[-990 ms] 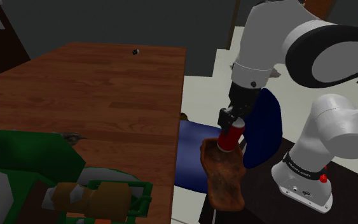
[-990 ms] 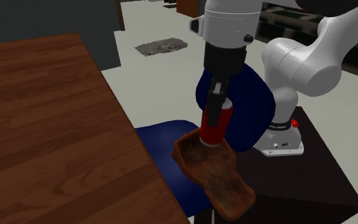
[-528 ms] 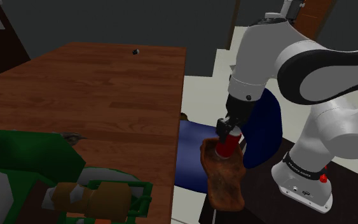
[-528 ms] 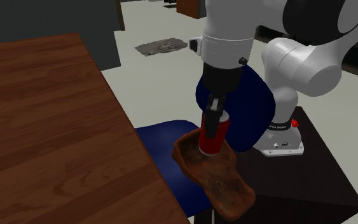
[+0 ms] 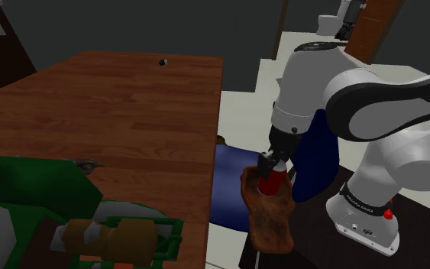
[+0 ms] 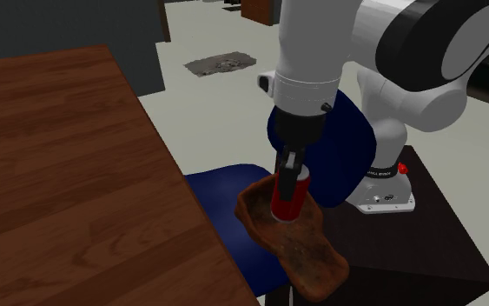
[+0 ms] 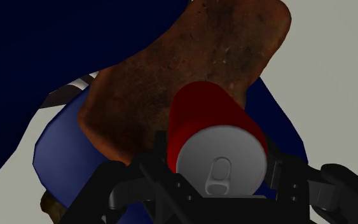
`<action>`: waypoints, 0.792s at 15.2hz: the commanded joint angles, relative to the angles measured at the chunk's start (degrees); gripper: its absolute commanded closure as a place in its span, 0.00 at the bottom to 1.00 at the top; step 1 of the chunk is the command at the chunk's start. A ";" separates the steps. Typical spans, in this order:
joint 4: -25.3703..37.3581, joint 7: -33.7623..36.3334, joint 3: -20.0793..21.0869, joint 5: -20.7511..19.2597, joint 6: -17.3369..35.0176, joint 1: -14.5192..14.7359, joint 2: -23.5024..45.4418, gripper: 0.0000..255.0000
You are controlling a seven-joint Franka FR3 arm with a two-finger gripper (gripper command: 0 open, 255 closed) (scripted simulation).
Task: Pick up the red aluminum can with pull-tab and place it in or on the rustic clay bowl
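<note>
The red can [image 6: 287, 198] was pictured clasped by the black gripper [image 6: 290, 168], its base inside the brown clay bowl [image 6: 310, 250]; placement was judged nearly done, with release and a straight lift required next.

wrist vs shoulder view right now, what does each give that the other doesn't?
Wrist adds: the silver lid with its pull-tab, seen end-on. Shoulder adds: the wooden table, green clutter on it, the white arm and its stand. Both: gripper shut on the red can at the brown bowl.
</note>
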 commanded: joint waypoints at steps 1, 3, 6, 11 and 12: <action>-0.04 -0.04 0.02 0.01 0.18 -0.03 0.10 1.00; -0.04 -0.04 0.02 0.01 0.18 -0.03 0.10 1.00; -0.03 -0.03 0.02 0.01 0.18 -0.03 0.11 0.00; -0.04 -0.04 0.02 0.01 0.19 -0.03 0.11 0.00; 1.26 0.04 -0.62 -0.55 -2.26 -0.18 -1.05 0.00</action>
